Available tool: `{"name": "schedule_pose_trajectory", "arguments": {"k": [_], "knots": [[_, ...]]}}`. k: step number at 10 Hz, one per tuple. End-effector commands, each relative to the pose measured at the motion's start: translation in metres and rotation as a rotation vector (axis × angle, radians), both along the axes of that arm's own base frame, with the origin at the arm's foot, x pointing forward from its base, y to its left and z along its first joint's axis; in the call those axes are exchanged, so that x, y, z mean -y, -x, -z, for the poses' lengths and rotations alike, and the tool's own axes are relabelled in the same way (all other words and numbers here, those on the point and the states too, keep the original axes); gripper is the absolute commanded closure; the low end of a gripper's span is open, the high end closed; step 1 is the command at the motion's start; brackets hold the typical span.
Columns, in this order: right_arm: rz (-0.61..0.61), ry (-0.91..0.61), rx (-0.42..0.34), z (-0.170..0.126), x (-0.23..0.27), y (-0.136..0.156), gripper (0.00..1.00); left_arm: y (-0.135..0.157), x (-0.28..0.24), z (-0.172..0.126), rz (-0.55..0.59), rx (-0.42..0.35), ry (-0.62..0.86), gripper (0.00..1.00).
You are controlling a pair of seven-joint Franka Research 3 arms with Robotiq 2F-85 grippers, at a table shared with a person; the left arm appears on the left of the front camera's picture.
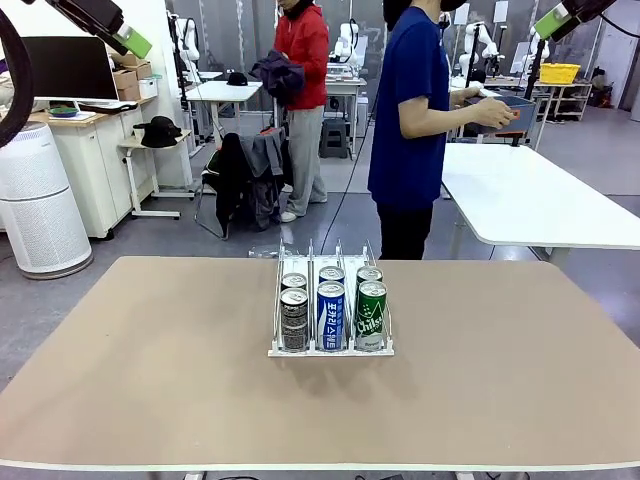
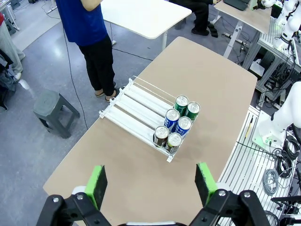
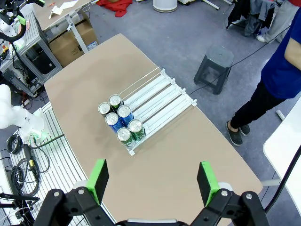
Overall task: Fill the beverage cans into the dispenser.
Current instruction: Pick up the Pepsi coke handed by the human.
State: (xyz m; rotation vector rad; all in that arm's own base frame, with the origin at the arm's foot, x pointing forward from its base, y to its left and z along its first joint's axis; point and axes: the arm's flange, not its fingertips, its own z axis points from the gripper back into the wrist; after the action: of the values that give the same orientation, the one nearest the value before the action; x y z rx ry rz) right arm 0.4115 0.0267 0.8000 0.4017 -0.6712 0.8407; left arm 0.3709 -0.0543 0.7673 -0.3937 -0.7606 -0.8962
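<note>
The dispenser (image 1: pixel 330 349) stands mid-table, a white three-lane rack with wire dividers. Several beverage cans sit at its front end, two per lane: dark ones (image 1: pixel 294 318) on the left, blue-and-white ones (image 1: pixel 330 314) in the middle, green ones (image 1: pixel 371 314) on the right. High above the table's left side, my left gripper (image 1: pixel 130 40) hangs open; its wrist view looks down past its green pads (image 2: pixel 96 186) at the rack (image 2: pixel 134 101) and cans (image 2: pixel 176 125). High on the right, my right gripper (image 1: pixel 553 20) is open too, with its green pads (image 3: pixel 205 181) far above the dispenser (image 3: pixel 160 96) and cans (image 3: pixel 120 122).
A person in a blue shirt (image 1: pixel 410 110) stands just beyond the table's far edge, turned to a white table (image 1: pixel 530 200), hands on a blue-grey bin (image 1: pixel 505 110). The tan tabletop (image 1: pixel 150 370) is bare around the rack. A grey stool (image 2: pixel 54 110) stands on the floor.
</note>
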Motion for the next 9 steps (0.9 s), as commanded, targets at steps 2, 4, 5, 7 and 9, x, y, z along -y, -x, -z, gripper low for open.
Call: {"name": "schedule_pose_trajectory", "arguments": {"k": [2,4,5,7,9], "knots": [[-0.001,0.0,0.001,-0.0004,0.0,0.0005,0.0,0.0007,-0.0008,0.0002,-0.002,0.0,0.002,0.0],[-0.001,0.0,0.001,-0.0004,0.0,0.0005,0.0,0.0007,-0.0008,0.0002,-0.002,0.0,0.002,0.0],[-0.001,0.0,0.001,-0.0004,0.0,0.0005,0.0,0.0007,-0.0008,0.0002,-0.002,0.0,0.002,0.0],[-0.001,0.0,0.001,-0.0004,0.0,0.0005,0.0,0.0007,-0.0008,0.0002,-0.002,0.0,0.002,0.0],[-0.001,0.0,0.001,-0.0004,0.0,0.0005,0.0,0.0007,-0.0008,0.0002,-0.002,0.0,0.002,0.0]]}}
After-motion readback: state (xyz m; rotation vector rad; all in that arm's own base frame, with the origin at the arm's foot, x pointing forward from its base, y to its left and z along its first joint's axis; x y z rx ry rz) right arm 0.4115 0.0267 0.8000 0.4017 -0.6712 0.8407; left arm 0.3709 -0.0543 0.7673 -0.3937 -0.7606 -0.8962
